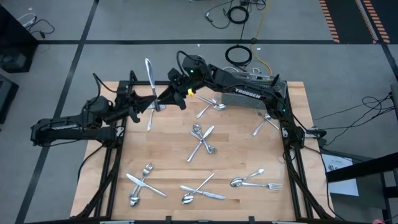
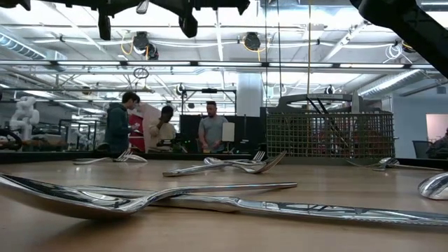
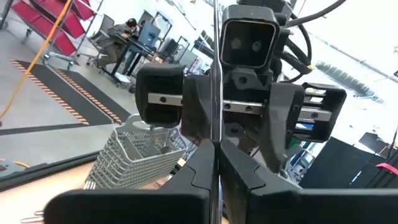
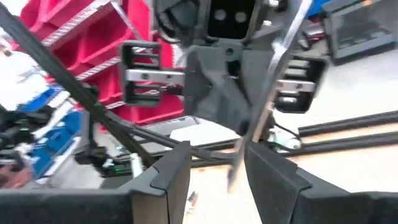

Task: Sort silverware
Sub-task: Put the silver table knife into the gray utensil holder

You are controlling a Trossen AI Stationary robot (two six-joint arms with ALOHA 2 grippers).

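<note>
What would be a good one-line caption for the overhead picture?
Left gripper holds a knife up to the open right gripper, above scattered silverware on the table.

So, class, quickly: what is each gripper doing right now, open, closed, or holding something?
Left gripper: closed on an upright knife.
Right gripper: open around the same knife, not yet clamped.

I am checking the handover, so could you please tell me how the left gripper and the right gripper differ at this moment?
The left gripper is shut on a raised piece of silverware. The right gripper is open, with its fingers apart on either side of that piece. The left gripper's arm enters from the table's left edge, while the right gripper's arm reaches across from the far right. Both face each other above the table's far left part.
</note>
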